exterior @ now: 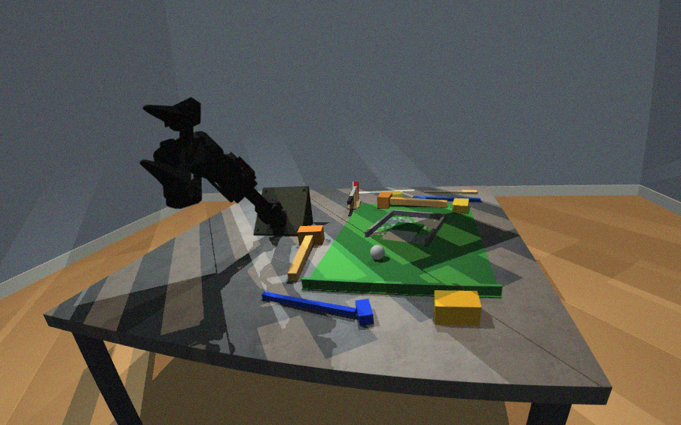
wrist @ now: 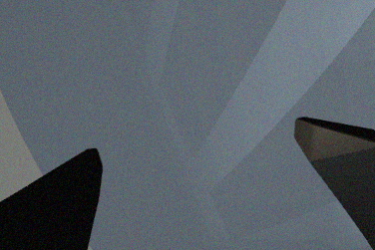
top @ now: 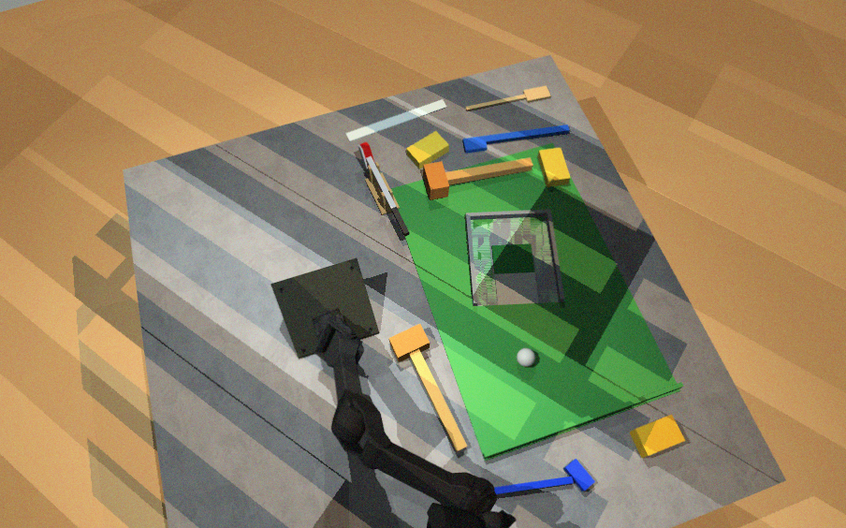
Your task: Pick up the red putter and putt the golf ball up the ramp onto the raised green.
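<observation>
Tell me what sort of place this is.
Likely a bare room set up as a tabletop mini-golf station: a grey table carries a green mat, a white golf ball and scattered putters, with wooden flooring and plain walls around.

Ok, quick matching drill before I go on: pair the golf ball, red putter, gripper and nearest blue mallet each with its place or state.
1 golf ball
2 red putter
3 gripper
4 blue mallet

a open, raised off the table
b propped on a stand beside the mat's far corner
c on the green mat
d flat near the table's front edge

Pairs: 1-c, 2-b, 3-a, 4-d
</observation>
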You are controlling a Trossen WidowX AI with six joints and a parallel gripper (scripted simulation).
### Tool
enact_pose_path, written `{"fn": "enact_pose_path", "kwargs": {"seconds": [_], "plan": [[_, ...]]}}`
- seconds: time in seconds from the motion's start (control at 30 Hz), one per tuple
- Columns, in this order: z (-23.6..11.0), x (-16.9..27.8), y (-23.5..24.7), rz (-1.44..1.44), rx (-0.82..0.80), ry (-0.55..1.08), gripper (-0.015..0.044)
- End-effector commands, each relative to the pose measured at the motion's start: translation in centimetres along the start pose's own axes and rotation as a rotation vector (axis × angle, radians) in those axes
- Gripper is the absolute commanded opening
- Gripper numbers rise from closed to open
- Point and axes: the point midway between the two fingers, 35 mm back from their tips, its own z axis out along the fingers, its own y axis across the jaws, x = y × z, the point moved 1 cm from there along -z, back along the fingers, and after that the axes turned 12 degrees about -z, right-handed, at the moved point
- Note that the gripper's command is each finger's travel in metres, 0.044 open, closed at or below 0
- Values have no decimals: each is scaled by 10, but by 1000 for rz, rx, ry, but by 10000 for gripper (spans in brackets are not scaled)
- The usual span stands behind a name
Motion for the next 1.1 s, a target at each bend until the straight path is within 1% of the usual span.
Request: {"fn": "enact_pose_path", "kwargs": {"seconds": [0.0,0.13,0.27,0.5,0.8,1.07], "plan": [[-13,39,-15,-29,62,103,440],[-34,86,-32,-61,137,232,440],[-58,126,-31,9,157,339,440],[-101,188,-37,-30,220,533,440],[-197,286,-17,-69,250,907,440],[-313,349,21,-155,178,1262,440]]}}
